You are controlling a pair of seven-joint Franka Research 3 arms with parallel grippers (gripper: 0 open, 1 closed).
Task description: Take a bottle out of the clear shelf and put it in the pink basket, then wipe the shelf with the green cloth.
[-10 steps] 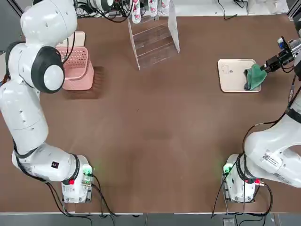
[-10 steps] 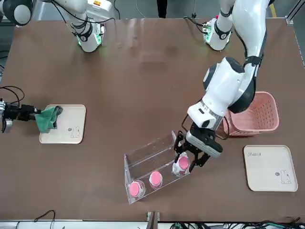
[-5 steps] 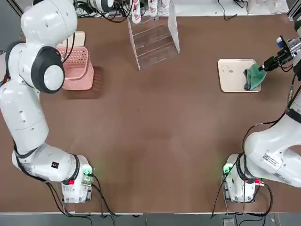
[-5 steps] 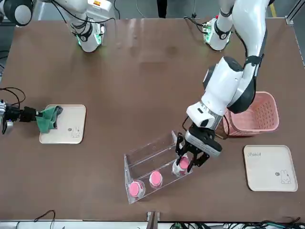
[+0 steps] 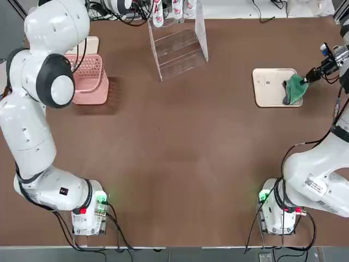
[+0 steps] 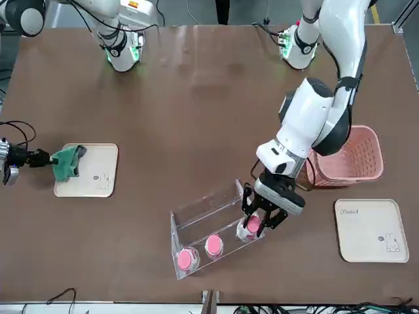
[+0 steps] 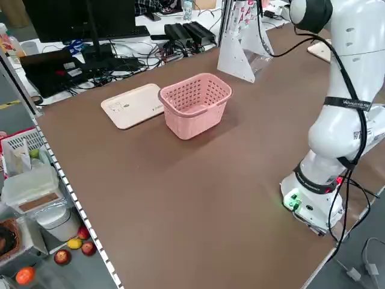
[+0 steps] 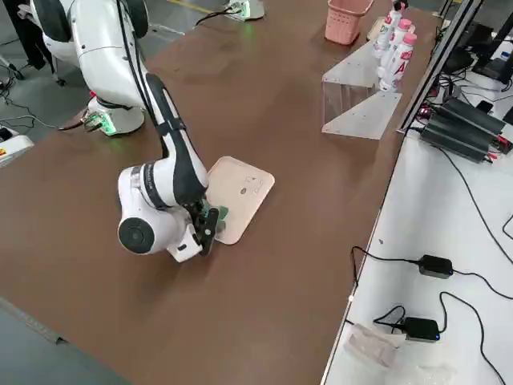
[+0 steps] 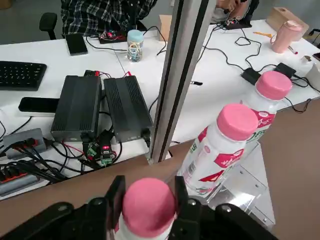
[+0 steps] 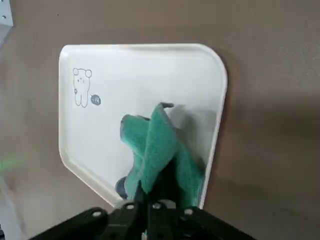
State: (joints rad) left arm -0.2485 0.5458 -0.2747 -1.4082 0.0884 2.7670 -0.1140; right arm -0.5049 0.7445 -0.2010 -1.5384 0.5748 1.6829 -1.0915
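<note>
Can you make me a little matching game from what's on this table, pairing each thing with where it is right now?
Things:
1. small white bottle with pink cap
2. teal-green cloth
3. pink perforated plastic basket
4. clear acrylic shelf

Places:
A. standing beside a cream tray
B. pinched by the right gripper
C. clamped by the left gripper
D. holding two more bottles

Pairs: 1-C, 2-B, 3-A, 4-D
</note>
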